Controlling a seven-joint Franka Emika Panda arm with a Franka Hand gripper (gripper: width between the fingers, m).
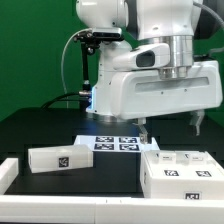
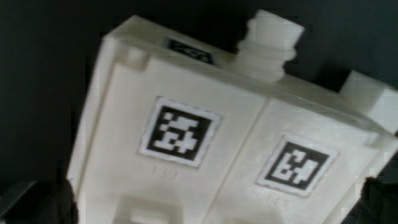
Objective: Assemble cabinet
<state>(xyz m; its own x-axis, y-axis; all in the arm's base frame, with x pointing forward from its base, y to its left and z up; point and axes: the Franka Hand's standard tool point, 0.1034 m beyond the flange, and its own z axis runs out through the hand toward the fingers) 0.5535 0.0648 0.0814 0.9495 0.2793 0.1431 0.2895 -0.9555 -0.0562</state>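
The biggest cabinet part, a white box [image 1: 180, 172] with square black-and-white tags on top, lies at the exterior view's front right. My gripper [image 1: 170, 128] hangs just above it, fingers wide apart and nothing between them. The wrist view is filled by this box [image 2: 196, 120], showing two tags side by side and a small white knob-like stub [image 2: 270, 40] at one end. A smaller white cabinet part [image 1: 62, 157] with one tag lies apart on the black table, at the exterior view's left.
The marker board [image 1: 115, 143] lies flat behind the two parts, near the robot's base. A white raised border [image 1: 10, 178] runs along the table's front and left edges. The arm's white body looms over the right half.
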